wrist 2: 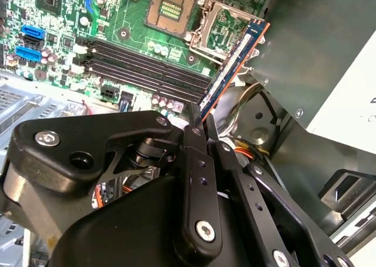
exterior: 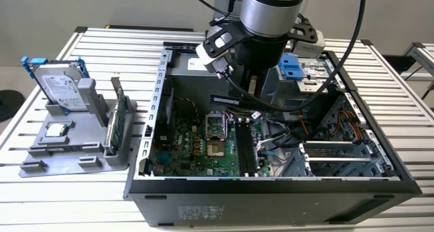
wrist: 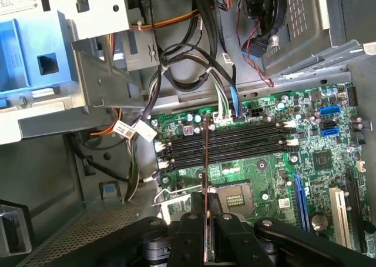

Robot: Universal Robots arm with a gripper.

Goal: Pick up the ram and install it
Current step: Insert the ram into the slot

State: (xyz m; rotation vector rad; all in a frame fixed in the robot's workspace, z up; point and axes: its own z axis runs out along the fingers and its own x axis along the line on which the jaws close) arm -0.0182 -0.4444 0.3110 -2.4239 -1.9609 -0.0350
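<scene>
My gripper is shut on the ram, a slim dark blue stick with a white label that sticks out beyond the fingertips. In the exterior view the ram hangs inside the open computer case, above the motherboard near the CPU socket. The first wrist view shows the ram edge-on, crossing over the black memory slots at a right angle and held above them. The same slots lie below and beside the stick in the second wrist view, and they look empty.
The case walls surround the arm. Cable bundles and a blue drive cage sit close to the gripper. At the exterior view's left a grey holder carries a hard drive and a green card.
</scene>
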